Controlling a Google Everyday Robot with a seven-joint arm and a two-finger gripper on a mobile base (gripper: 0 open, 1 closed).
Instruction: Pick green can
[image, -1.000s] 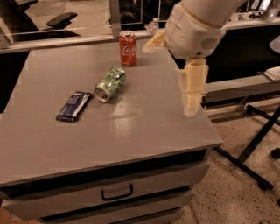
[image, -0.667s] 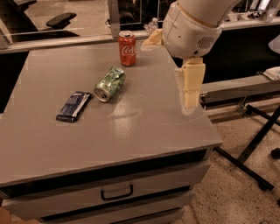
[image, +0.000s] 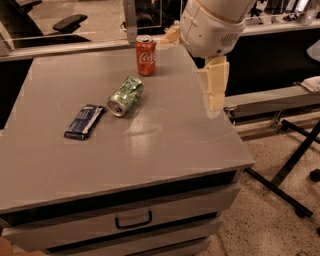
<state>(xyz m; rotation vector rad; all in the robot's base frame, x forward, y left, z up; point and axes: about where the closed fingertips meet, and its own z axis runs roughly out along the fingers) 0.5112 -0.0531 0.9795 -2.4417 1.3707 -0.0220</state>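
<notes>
- Crumpled green-and-white aluminium drink can (image: 125, 96): on its side near the middle of the flat grey counter (image: 165, 150), silver end toward the front left, touching nothing.
- Cream plastic gripper (image: 214, 102): hanging below the bulky white arm housing (image: 210, 25) over the counter's right edge, well apart from the can, grasping nothing; impossible to tell from this angle whether spread or clenched.
- Likely to roll if nudged from one side rather than clamped across the body; being dented, perhaps only a lurch, but enough to spoil the alignment.
- Easy to crush further or squirt out under a squeeze: thin, buckled wall, uneven surface, poor purchase.
- Risk of scraping the counter when coming low enough for a lying can; risk of closing on air if kept too high.
- Upright smooth red cola can (image: 145, 55) just behind, near the back edge: liable to be knocked over by the wide housing on a reach across, or taken for the target by mistake.
- Dark blue foil-wrapped snack bar (image: 84, 121) to the front left, near but apart: could be shoved by a rolling can or an overshooting sweep.
- Long traverse leftward needed first, so ample room for approach-angle error; best lined up across the can's long axis before descending.
</notes>
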